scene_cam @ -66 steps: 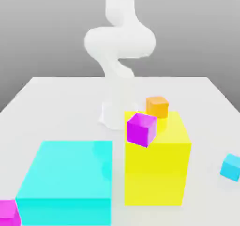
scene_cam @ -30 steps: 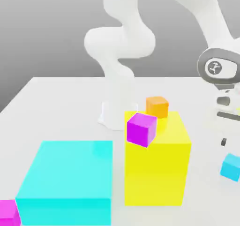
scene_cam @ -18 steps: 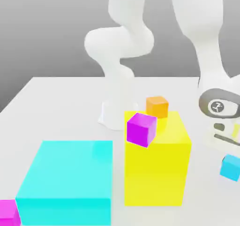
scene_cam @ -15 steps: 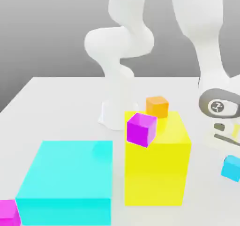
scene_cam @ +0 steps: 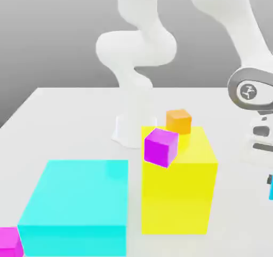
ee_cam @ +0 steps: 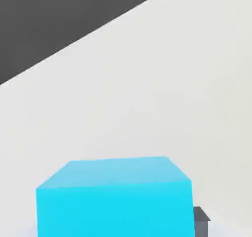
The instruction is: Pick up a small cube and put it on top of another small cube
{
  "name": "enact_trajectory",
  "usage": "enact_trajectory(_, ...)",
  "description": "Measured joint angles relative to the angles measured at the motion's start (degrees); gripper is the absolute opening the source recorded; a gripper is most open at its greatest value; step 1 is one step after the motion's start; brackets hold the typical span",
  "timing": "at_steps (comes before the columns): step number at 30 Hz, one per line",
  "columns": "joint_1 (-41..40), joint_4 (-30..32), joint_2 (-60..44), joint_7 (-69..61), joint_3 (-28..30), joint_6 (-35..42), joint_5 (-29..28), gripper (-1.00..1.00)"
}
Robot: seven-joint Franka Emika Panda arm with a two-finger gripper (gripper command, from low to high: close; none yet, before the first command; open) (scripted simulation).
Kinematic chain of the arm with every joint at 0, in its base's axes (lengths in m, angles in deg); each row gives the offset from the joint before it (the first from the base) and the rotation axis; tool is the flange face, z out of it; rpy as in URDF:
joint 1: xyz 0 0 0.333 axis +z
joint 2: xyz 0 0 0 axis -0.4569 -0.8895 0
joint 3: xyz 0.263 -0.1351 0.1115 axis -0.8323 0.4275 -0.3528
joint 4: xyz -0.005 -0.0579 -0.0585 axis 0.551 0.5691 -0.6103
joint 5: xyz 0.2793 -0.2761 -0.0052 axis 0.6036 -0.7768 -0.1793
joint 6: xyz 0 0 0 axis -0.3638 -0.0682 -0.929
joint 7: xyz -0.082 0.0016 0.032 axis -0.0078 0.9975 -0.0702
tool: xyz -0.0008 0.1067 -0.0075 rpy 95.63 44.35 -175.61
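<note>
Nearest you in the exterior view sit a magenta cube [scene_cam: 9, 242] at the bottom corner on that view's left and one big flat cyan block [scene_cam: 77, 202]. Just beside the block stands one tall yellow block [scene_cam: 178, 189]. A second magenta cube [scene_cam: 160, 146] rests tilted on the yellow block's near top edge, so you count two magenta cubes. One orange cube [scene_cam: 179, 121] lies on top of the yellow block at its far edge, near the arm's base [scene_cam: 128, 130].

You have one small cyan cube [ee_cam: 114, 197]. It is plain, light blue and unmarked, with flat faces and sharp edges. In the exterior view you see only a sliver of it [scene_cam: 271, 187] at that view's right edge, raised off the worktop [scene_cam: 64, 122].

The end effector [ee_cam: 147, 228] is closed onto the cyan cube. In the hand view the cube sits close under the camera, and a dark fingertip [ee_cam: 201, 220] shows pressed against one side. In the exterior view the cube hangs directly below the wrist [scene_cam: 255, 93].
</note>
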Motion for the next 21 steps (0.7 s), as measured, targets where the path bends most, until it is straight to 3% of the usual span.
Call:
enact_trajectory(4, -5.75, -3.43, -0.07, -8.79, 2.23, 1.6, 0.69, -1.0)
enact_trajectory(21, -34.7, -5.56, 0.27, -27.54, 17.69, 6.76, 15.79, -1.0)
